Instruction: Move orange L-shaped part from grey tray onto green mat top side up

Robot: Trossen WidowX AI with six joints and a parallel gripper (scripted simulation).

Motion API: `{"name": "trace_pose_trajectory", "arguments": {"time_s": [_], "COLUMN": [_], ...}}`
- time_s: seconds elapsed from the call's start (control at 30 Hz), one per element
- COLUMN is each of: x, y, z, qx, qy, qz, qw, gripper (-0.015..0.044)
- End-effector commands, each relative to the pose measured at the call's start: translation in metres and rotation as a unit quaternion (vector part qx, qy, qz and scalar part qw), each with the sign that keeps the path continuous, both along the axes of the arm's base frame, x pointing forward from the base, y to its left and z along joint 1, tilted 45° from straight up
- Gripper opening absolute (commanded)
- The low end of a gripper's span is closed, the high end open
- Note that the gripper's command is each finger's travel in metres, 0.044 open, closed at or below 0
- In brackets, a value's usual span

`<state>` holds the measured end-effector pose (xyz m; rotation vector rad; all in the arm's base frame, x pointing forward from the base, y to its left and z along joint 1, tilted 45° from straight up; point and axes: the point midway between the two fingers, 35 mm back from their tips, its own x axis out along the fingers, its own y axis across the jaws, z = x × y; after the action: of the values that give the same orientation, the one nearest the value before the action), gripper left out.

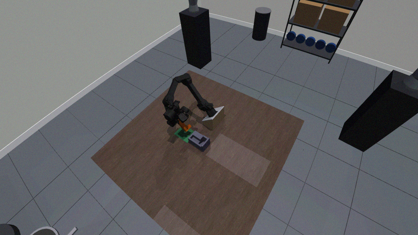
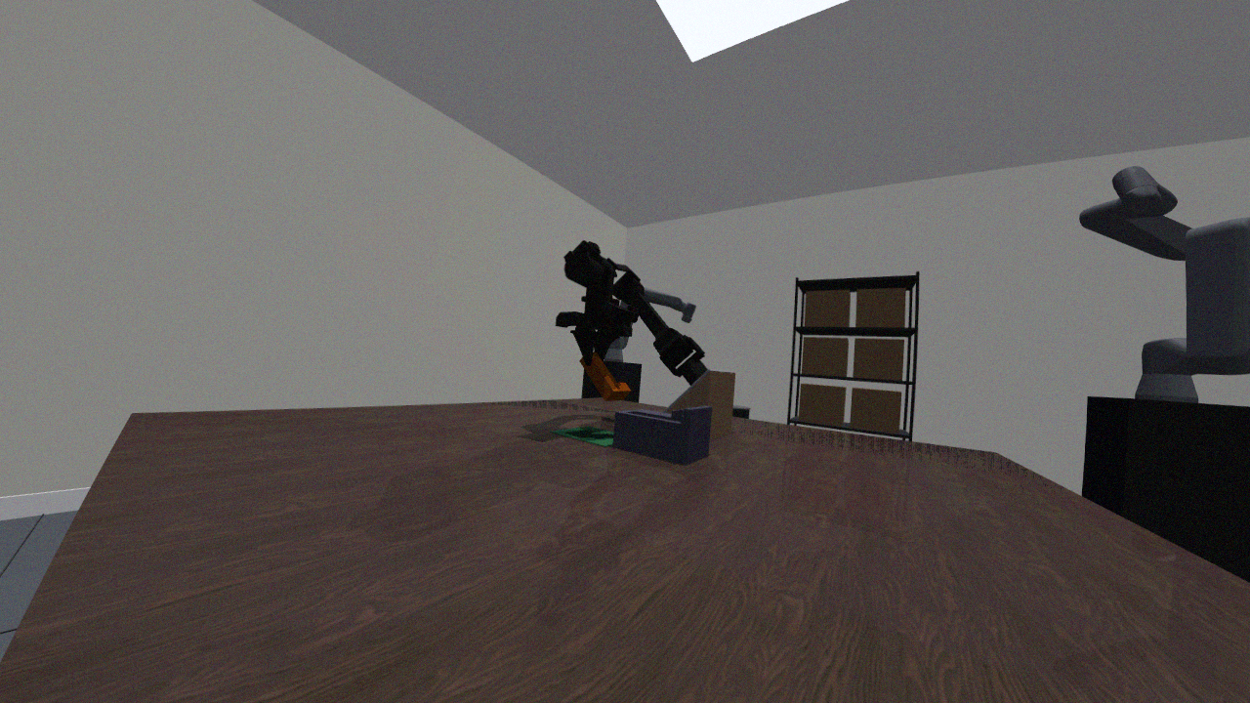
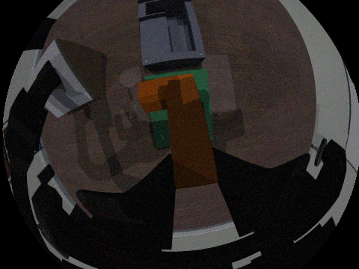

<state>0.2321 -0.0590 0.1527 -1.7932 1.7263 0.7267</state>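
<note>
The orange L-shaped part (image 1: 187, 127) (image 2: 604, 379) (image 3: 190, 138) hangs in the air above the green mat, tilted, its L-shaped end lower and toward the tray. My gripper (image 2: 591, 355) (image 3: 191, 155) is shut on the part's straight end. The green mat (image 1: 177, 133) (image 2: 603, 440) (image 3: 202, 77) lies flat beside the tray, partly in the arm's shadow. The grey tray (image 1: 203, 147) (image 2: 657, 436) (image 3: 155, 52) stands next to the mat with its pocket empty. In the top view the fingertips are hidden behind the gripper body.
The arm's base sits on a tan wedge block (image 1: 217, 120) (image 2: 720, 404) (image 3: 90, 69) with a white sloped plate, beside the tray and mat. A lighter rectangle (image 1: 239, 159) marks the wooden table top beyond the tray.
</note>
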Motion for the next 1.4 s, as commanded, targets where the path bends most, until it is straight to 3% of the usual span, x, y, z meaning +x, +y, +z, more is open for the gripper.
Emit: {"name": "trace_pose_trajectory", "arguments": {"time_s": [0.0, 1.37], "x": [-0.001, 0.001], "y": [-0.005, -0.053], "z": [-0.004, -0.050], "qx": [-0.002, -0.004], "qy": [0.001, 0.001], "qz": [0.001, 0.001], "qw": [1.000, 1.000], "gripper": [0.0000, 0.0000]}}
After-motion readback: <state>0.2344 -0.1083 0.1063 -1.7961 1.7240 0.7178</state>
